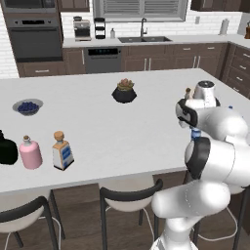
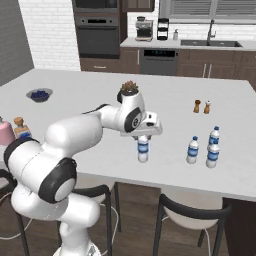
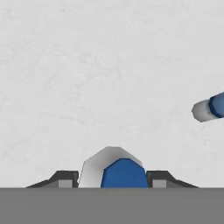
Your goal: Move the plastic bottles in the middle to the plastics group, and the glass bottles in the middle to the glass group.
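Corked bottle (image 1: pixel 62 151) right of flask (image 1: pixel 30 153) (touching? unclear) on counter (image 1: pixel 112 127).

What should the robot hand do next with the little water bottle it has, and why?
Probably carry it sideways toward the three water bottles near the counter's front edge. The gripper sits over the top of one water bottle, apart from those three, and the corked bottle already stands beside the pink flask.

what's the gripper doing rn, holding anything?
gripper: closed on a plastic water bottle, one finger on each side of it, bottle upright over the counter.
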